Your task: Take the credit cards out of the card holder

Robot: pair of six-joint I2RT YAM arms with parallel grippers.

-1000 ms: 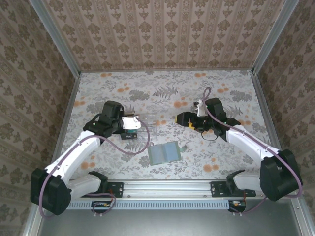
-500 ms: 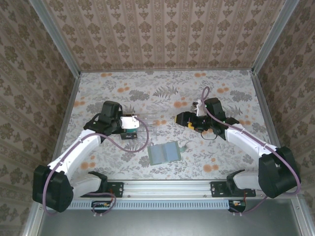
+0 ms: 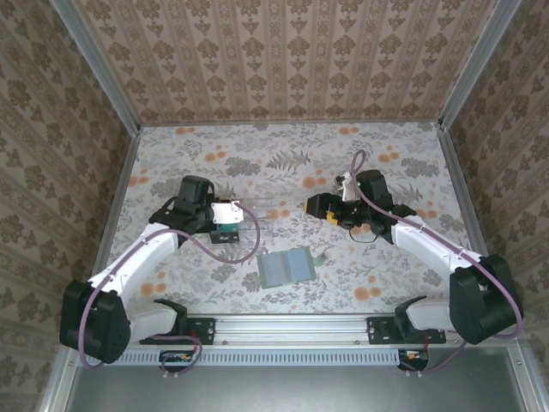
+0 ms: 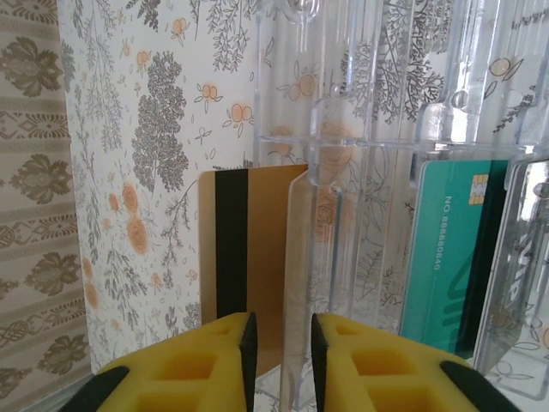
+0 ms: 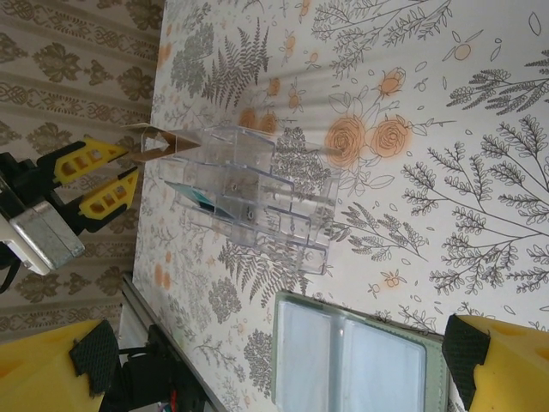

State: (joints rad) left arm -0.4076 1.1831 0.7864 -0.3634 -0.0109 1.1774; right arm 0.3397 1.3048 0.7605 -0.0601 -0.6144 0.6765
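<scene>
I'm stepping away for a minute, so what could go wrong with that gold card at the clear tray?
The gold card sits beside a divider of the clear tray, at the narrowly parted fingers of the left gripper: it could tip onto the table or get dragged out on retreat. The fingers seem to straddle that divider, so a sideways move may shove the tray and its teal card.

Your left gripper (image 4: 280, 348) loosens: its yellow fingers (image 4: 210, 365) now stand a little apart, with a divider of the clear tray (image 4: 343, 129) in the gap, beside the gold card. Your left arm (image 3: 129, 266) swings slightly right, and your right gripper (image 3: 310, 207) edges left.
</scene>
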